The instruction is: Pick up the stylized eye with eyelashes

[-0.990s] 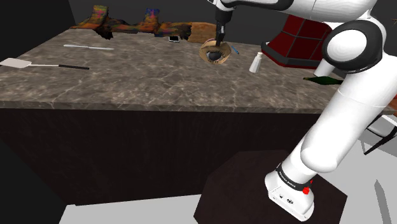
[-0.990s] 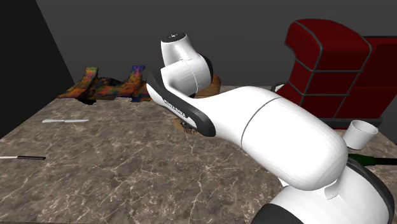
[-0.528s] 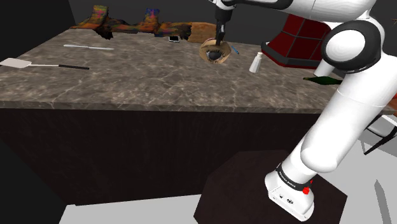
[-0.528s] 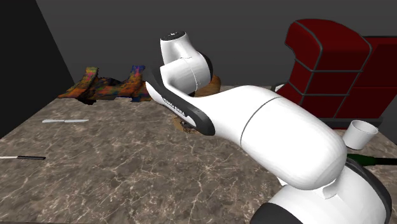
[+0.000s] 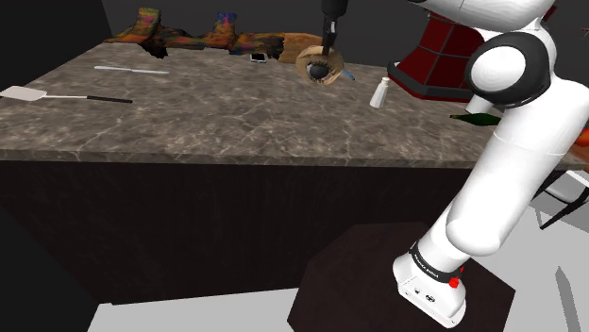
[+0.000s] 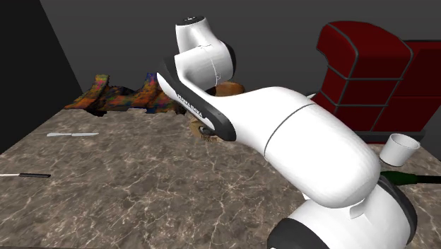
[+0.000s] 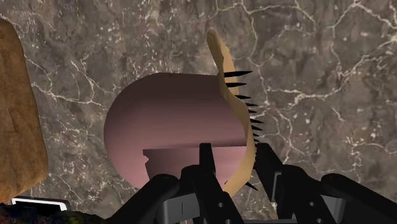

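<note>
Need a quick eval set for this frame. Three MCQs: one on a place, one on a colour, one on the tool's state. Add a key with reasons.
1. In the shoulder view, the white cup stands on which side of the eye?
A) left
B) right
C) directly in front

2. The armchair is:
A) blue
B) red
C) green

3. The tool is:
A) open above the eye
B) shut on nothing
C) shut on the eye

Key:
1 B, the cup sits on the counter to that view's right of the eye.
2 B, its panels are dark red.
3 C, in the wrist view the fingers clasp the eye's tan lid between them.
</note>
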`<state>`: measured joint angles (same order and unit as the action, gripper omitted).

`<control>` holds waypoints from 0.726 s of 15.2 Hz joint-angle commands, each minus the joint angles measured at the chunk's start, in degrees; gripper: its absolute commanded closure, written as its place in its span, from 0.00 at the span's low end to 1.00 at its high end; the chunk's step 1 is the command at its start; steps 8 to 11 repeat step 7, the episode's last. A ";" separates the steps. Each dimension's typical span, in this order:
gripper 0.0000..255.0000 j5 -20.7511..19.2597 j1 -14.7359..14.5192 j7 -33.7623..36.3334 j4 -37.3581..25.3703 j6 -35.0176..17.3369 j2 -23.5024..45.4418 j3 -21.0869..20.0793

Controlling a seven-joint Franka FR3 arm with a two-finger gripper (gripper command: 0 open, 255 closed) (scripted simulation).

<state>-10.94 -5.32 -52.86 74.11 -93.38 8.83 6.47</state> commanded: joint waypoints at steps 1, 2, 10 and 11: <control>1.00 0.08 0.03 -0.40 -2.49 1.82 0.49 0.02; 1.00 0.14 0.05 -0.60 -3.97 2.79 0.99 0.04; 1.00 0.36 0.15 -1.28 -9.08 6.04 2.78 0.09; 1.00 0.36 0.15 -1.28 -9.08 6.04 2.78 0.09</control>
